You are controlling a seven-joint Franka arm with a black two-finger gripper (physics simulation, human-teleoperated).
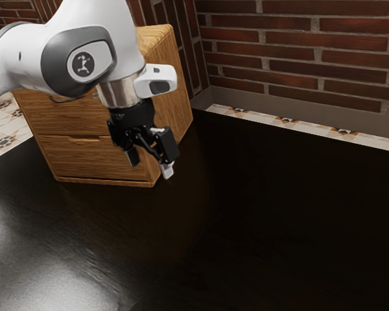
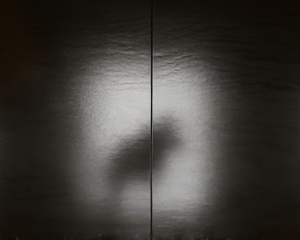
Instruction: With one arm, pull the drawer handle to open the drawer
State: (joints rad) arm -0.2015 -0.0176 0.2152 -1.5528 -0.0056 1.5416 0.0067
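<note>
Exterior view puts the hand [image 1: 150,162], fingers apart and empty, aimed down at the worktop [image 1: 279,214] just before the wooden cabinet [image 1: 163,61] and its shut drawer fronts [image 1: 84,159], any handle hidden, so closing here would likely grab only air.

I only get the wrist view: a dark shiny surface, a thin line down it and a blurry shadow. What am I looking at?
Observer: That is the black table; the hand points down at it.
Operator: What else is around?
Observer: A wooden cabinet with drawers stands on the table, at the exterior view's left, and the end effector hangs by its front corner.
Operator: Is it holding anything?
Observer: No. Its fingers stand apart with nothing between them.
</note>
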